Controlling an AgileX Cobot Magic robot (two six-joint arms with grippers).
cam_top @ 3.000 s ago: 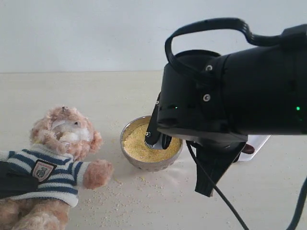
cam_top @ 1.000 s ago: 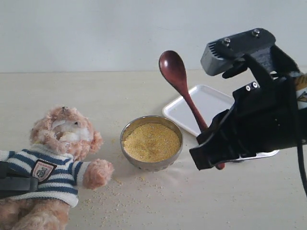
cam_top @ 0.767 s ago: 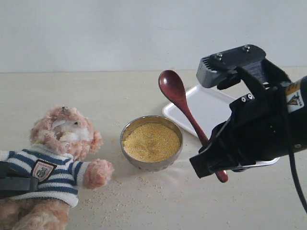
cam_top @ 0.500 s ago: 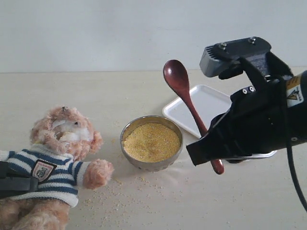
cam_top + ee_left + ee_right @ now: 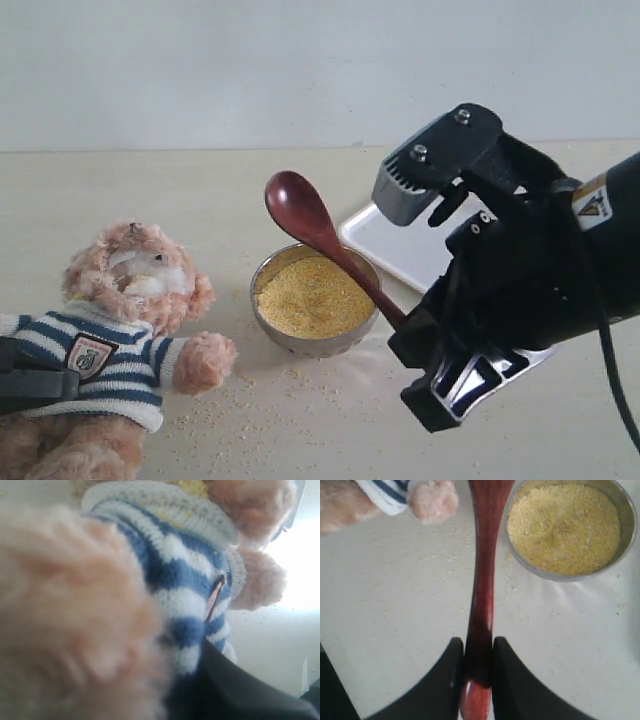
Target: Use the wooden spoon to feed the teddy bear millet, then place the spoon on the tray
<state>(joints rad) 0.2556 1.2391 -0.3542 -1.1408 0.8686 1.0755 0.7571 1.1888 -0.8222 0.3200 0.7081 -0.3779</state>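
Note:
My right gripper (image 5: 405, 325) (image 5: 478, 647) is shut on the wooden spoon's (image 5: 330, 245) (image 5: 482, 580) thin handle near its end. The spoon slants up and left, its oval bowl in the air above the far left rim of the steel bowl (image 5: 315, 335); I see no grains on it. Millet (image 5: 312, 297) (image 5: 565, 527) fills the steel bowl. The teddy bear (image 5: 135, 285) lies on its back at the left. My left gripper (image 5: 35, 385) clamps its striped torso (image 5: 190, 575), with one dark finger (image 5: 240, 695) showing. The white tray (image 5: 375, 235) is mostly hidden behind my right arm.
Loose millet grains (image 5: 290, 400) are scattered on the beige table in front of the steel bowl and beside the bear's paw (image 5: 205, 360) (image 5: 432, 500). The bulky right arm (image 5: 540, 270) fills the right side of the exterior view.
My right gripper has swung the spoon to the left and tilted it lower; its bowl moved from above the tray to above the steel bowl. The arm now covers more of the tray.

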